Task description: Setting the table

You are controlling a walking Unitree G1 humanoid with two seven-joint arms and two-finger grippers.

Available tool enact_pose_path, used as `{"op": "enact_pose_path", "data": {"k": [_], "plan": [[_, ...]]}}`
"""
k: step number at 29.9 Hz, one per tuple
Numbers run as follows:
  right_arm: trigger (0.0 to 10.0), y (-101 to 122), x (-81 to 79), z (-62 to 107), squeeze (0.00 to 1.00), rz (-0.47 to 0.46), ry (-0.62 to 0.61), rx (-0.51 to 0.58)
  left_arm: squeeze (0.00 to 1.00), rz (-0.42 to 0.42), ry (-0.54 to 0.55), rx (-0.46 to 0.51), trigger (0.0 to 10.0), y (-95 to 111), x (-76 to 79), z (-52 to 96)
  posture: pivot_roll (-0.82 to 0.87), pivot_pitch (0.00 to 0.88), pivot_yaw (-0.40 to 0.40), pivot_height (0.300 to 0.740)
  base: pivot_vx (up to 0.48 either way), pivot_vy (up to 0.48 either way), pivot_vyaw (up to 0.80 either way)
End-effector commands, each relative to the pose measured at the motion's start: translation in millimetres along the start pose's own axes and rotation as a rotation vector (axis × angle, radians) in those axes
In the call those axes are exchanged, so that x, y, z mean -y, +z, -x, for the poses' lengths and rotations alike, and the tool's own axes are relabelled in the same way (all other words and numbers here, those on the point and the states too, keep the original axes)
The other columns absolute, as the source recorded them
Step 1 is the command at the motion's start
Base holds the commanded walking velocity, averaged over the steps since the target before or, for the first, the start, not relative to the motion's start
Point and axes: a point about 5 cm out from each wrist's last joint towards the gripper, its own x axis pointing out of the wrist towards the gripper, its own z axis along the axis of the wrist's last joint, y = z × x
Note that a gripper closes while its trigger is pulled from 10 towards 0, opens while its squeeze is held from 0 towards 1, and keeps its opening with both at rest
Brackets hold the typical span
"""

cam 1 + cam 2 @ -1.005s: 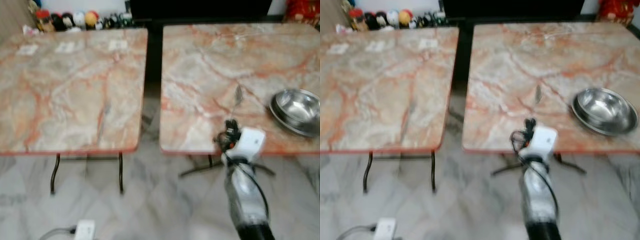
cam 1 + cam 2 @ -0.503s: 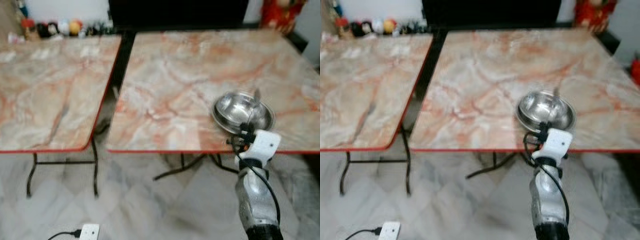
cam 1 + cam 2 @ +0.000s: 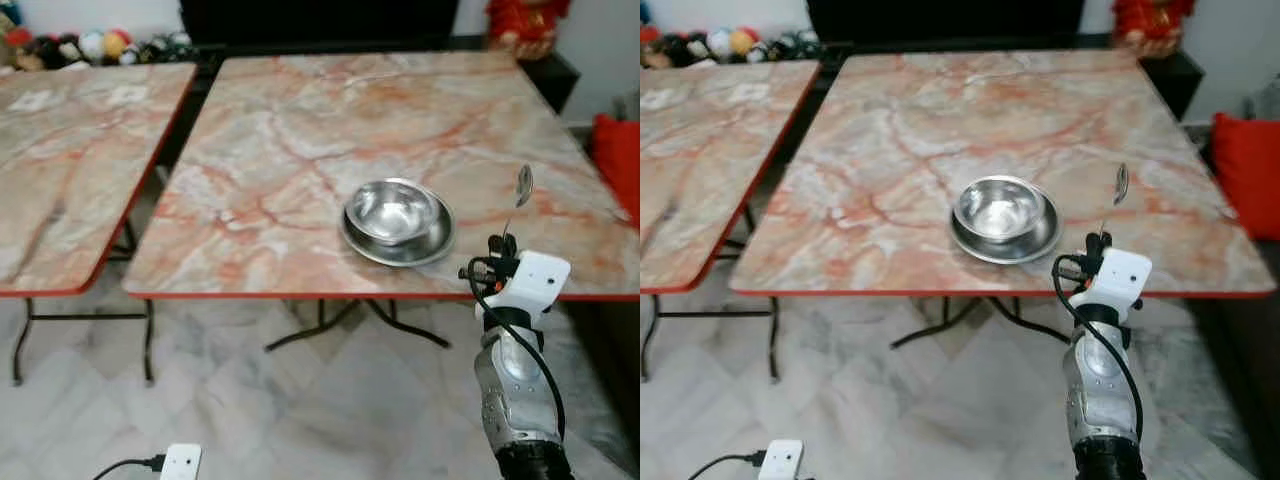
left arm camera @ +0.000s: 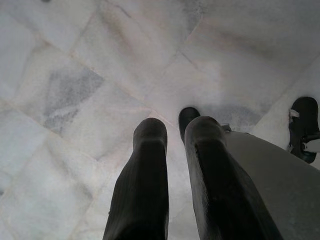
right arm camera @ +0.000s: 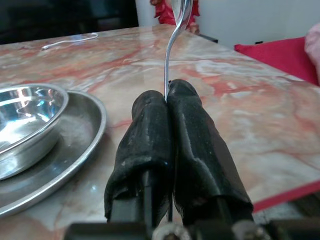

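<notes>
Here the right hand (image 5: pixel 167 97) is raised at the near edge of the marble desk (image 3: pixel 300 130), on its right part. Its two black fingers (image 5: pixel 145 145) are pressed together, and between them they pinch the thin handle of a metal spoon (image 3: pixel 523 183). The spoon stands almost upright above the hand, with its bowl at the top, over the desk surface. Just to the left of the hand, near the front edge, a steel bowl (image 3: pixel 392 209) sits inside a flat steel plate (image 3: pixel 432 243); the hand is beside the plate and not touching it.

The left hand (image 4: pixel 172 132) hangs down over the pale marble floor (image 4: pixel 75 75). Its fingers point to the floor with only a narrow gap between them, and they hold nothing. Near them a dark foot (image 4: pixel 304 127) of the robot is seen.

On the left stands a second desk (image 3: pixel 70 150) of the same marble, apart from the first one by a dark gap. Behind it, small colourful figures (image 3: pixel 90 45) are lined up. A red cushion (image 3: pixel 1247 170) lies at the right side of the room, and the left hand's white camera housing (image 3: pixel 180 462) with a cable is above the floor.
</notes>
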Motion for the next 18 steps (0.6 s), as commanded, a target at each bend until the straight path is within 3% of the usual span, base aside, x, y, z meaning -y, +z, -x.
{"op": "enact_pose_path", "data": {"k": [1, 5, 18], "plan": [[10.0, -0.8, -3.8, 0.6, 0.00, -0.009, 0.004, -0.004, 0.00, 0.002, 0.021, -0.027, 10.0, -8.9, -8.7, 2.9, -0.09, 0.105, 0.026, 0.740, 0.000, 0.000, 0.00], [10.0, -0.1, -3.1, -0.4, 0.00, -0.009, -0.001, -0.001, 0.00, 0.013, 0.019, -0.024, 10.0, -8.8, -8.3, 2.9, -0.09, 0.105, 0.025, 0.740, 0.000, 0.000, 0.00], [10.0, 0.6, -1.1, -2.3, 0.00, -0.020, -0.024, 0.003, 0.00, 0.015, 0.015, -0.024, 10.0, -8.7, -8.0, 2.9, -0.09, 0.103, 0.024, 0.740, 0.329, 0.000, 0.00]]}}
